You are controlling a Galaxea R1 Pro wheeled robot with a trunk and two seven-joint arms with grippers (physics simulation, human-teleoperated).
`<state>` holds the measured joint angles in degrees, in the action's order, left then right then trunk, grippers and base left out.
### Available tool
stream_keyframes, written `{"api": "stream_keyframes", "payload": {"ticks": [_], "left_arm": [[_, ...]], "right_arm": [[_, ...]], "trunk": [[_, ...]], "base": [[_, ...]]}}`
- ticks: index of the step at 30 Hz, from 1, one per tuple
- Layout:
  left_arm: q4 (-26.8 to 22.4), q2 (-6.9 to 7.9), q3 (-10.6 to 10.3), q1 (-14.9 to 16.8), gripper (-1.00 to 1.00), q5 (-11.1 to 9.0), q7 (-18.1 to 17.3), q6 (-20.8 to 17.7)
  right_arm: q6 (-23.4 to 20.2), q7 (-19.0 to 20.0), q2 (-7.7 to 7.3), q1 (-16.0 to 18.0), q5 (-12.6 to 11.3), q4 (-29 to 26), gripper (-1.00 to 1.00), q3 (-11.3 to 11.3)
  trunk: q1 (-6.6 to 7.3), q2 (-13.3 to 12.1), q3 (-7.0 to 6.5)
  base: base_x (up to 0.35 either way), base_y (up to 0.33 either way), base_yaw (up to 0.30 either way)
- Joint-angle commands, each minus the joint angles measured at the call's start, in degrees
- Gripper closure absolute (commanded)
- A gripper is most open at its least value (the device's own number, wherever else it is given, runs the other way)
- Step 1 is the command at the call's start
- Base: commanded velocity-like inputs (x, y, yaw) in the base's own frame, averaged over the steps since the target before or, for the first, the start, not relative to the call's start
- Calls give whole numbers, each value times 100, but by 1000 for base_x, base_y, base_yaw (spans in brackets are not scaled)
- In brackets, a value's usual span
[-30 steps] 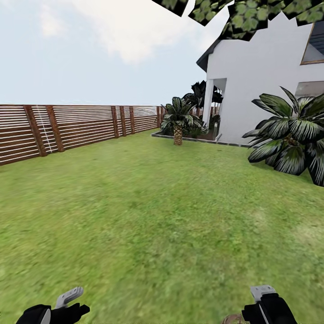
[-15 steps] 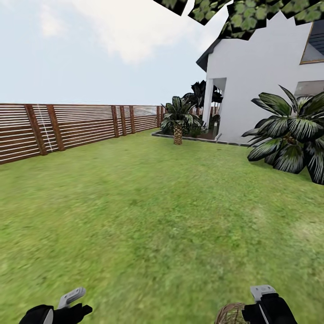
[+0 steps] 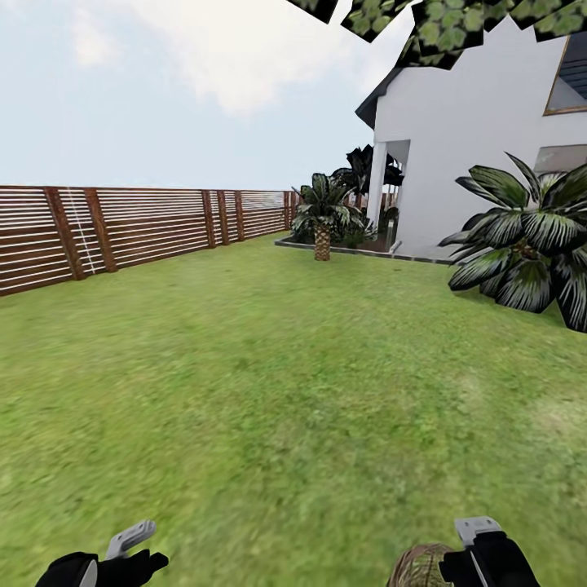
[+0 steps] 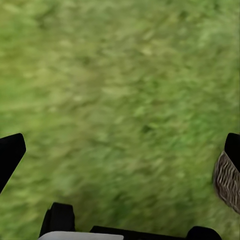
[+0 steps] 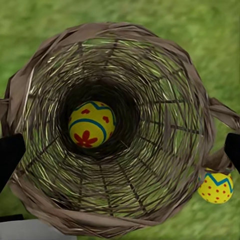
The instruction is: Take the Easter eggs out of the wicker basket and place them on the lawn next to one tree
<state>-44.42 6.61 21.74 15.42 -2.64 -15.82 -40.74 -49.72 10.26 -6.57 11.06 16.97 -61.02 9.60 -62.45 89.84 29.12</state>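
The brown woven wicker basket (image 5: 112, 130) stands on the mottled green lawn (image 3: 269, 383), directly under the right gripper (image 5: 120, 150), whose black fingertips are spread wide to either side of the braided rim and hold nothing. One yellow Easter egg with red flowers and a blue-green band (image 5: 91, 124) lies at the bottom of the basket. A second yellow egg with red dots (image 5: 215, 186) rests on the grass just outside the basket's wall. The left gripper (image 4: 120, 150) hangs over bare grass, fingers parted and empty, the basket's edge just beside one fingertip.
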Motion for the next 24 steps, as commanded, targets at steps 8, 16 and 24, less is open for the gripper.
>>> {"api": "stream_keyframes", "payload": {"ticks": [8, 16, 24], "left_arm": [[-5, -2, 15, 4, -100, -28, -9, -39], [-5, -2, 15, 2, -100, -29, -9, -39], [-5, -3, 15, 5, -100, -30, -9, -39]], "right_arm": [[-20, 55, 6, 6, 61, -7, -100, 7], [-20, 54, 7, 2, 61, 0, -100, 8], [-20, 55, 7, 4, 68, 9, -100, 7]], "trunk": [[-176, 326, 150], [-352, 647, 294], [-528, 967, 438]], "base": [[0, 0, 0], [0, 0, 0], [0, 0, 0]]}}
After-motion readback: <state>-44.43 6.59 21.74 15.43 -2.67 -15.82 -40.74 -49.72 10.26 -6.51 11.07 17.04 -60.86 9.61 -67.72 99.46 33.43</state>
